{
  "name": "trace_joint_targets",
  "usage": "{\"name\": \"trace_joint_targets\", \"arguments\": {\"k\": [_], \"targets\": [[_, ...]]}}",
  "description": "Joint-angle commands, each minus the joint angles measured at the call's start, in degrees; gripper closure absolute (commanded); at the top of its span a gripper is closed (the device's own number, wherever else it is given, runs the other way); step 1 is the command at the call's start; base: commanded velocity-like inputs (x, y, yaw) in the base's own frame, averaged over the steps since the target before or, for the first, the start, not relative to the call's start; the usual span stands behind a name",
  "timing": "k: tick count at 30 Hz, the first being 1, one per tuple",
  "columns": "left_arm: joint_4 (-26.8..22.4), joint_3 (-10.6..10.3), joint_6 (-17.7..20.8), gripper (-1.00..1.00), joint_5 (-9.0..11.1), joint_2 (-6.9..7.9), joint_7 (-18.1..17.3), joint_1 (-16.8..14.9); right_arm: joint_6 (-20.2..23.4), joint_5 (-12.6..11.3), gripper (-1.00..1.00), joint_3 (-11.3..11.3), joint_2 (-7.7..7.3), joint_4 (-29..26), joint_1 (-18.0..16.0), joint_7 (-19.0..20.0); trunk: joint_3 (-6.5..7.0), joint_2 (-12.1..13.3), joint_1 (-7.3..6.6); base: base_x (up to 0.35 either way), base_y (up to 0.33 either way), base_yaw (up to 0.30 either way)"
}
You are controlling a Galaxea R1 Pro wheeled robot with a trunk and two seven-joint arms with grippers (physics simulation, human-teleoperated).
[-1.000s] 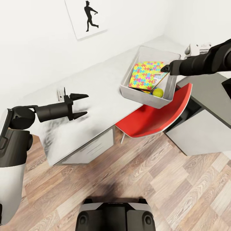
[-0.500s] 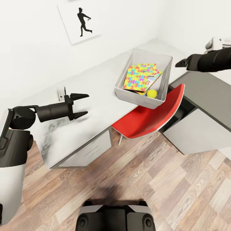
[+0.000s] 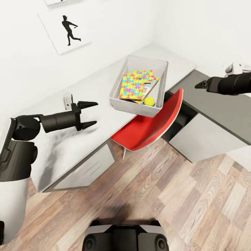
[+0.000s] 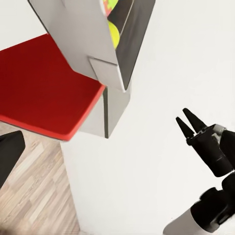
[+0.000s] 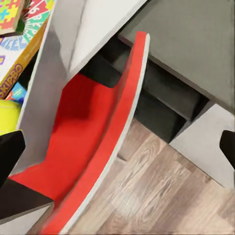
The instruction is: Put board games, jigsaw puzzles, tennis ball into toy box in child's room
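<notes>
The head camera looks steeply down from high up, over both arms, onto the white tabletop [image 3: 69, 139], the toy box [image 3: 134, 104] at its edge, the red chair [image 3: 146, 125] and the wood floor [image 3: 195, 195]. The left wrist camera sits above the tabletop, facing along it toward the box [image 4: 83, 39] and chair [image 4: 44, 83], with the right claw [image 4: 188, 122] farther off. The right wrist camera looks down from close above the box [image 5: 44, 93] wall, chair [image 5: 93, 137] and floor [image 5: 152, 186]; all three views share box and chair.
</notes>
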Motion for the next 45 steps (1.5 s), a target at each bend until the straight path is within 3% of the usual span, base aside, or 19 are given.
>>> {"name": "trace_joint_targets", "arguments": {"k": [1, 5, 10, 18, 29, 45], "targets": [[0.0, 0.0, -0.1, -1.0, 0.6, -0.01, 0.6, -0.1, 0.2, -0.5, -1.0, -0.8, -0.13, 0.0, 1.1, -0.5, -0.01, -0.1, 0.04, 0.0, 0.0, -0.218], [0.0, -0.1, -0.1, -1.0, 0.6, -0.07, 0.6, -0.1, 0.2, -0.5, -1.0, -2.6, -0.28, 0.0, 3.6, -0.4, 0.27, -0.1, 0.04, -0.017, 0.0, -0.214], [0.0, -0.1, -0.1, -1.0, 0.7, -0.14, 0.6, -0.2, 0.4, -0.5, -1.0, -7.3, -0.43, 0.0, 8.0, -0.3, 0.64, -0.1, 0.04, -0.139, 0.0, -0.202], [0.0, -0.2, -0.1, -1.0, 0.7, -0.16, 0.6, -0.2, 0.6, -0.5, -1.0, -10.0, -0.45, 0.0, 10.5, -0.2, 1.26, -0.1, 0.04, -0.26, 0.0, -0.187], [0.0, -0.2, -0.1, -1.0, 0.6, -0.17, 0.6, -0.2, 0.5, -0.5, -1.0, -10.7, -0.51, 0.0, 11.6, -0.2, 2.16, -0.1, 0.04, -0.183, 0.0, -0.173], [0.0, -0.3, -0.1, -1.0, 0.6, -0.18, 0.7, -0.2, 0.4, -0.4, -1.0, -11.0, 0.68, 0.0, 18.7, 0.0, 3.49, -0.1, 0.04, -0.021, 0.0, -0.166]]}}
